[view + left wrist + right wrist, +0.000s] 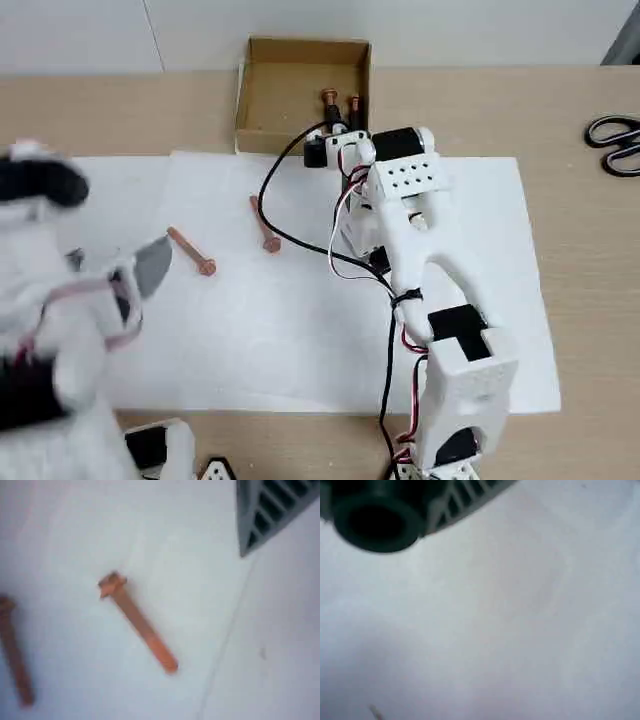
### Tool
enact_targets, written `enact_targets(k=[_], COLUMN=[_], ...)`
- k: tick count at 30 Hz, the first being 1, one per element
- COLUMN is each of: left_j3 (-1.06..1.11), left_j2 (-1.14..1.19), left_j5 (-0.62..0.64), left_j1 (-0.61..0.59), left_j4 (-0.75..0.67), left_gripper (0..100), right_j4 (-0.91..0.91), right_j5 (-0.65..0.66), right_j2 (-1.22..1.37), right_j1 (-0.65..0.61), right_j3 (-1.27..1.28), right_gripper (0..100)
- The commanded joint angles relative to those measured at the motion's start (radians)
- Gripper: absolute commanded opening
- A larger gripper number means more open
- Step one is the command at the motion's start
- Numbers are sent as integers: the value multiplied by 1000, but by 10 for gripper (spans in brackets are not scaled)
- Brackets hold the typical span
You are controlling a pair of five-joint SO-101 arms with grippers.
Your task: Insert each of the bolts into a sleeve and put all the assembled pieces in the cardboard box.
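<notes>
copper bolts (189, 250), brown cardboard box (280, 105), white sheet (300, 330), black sleeve (395, 540).

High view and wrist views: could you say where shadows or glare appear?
High view: even light, no glare, soft shadow beside the right arm on the white sheet. Left wrist view: the bolt casts hardly any. Right wrist view: the sheet dims near the sleeve.

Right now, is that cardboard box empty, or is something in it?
Not empty: the high view shows two copper-headed pieces sitting inside the cardboard box.
</notes>
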Motion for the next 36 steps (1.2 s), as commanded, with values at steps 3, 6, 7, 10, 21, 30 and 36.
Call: enact_targets(k=[3, 6, 7, 10, 21, 30, 36], left_j3=[62, 113, 127, 162, 168, 166, 166], left_j2=[222, 284, 290, 292, 292, 292, 292], left_j5=[-6, -6, -6, -6, -6, -6, -6], left_j1=[-2, -2, -2, -2, 0, 0, 0], left_j4=[-89, -140, -152, -180, -178, -178, -178], left_gripper=[325, 325, 325, 325, 325, 325, 325], right_j4=[-51, -87, -94, -137, -122, -81, -76], right_j5=[-84, -114, -117, -127, -121, -118, -118], right_j2=[12, 84, 108, 170, 223, 202, 170], right_j1=[-5, -16, -22, -38, -42, -44, -45], right_j3=[6, 6, 6, 6, 5, 5, 9], right_gripper=[6, 7, 8, 13, 125, 127, 159])
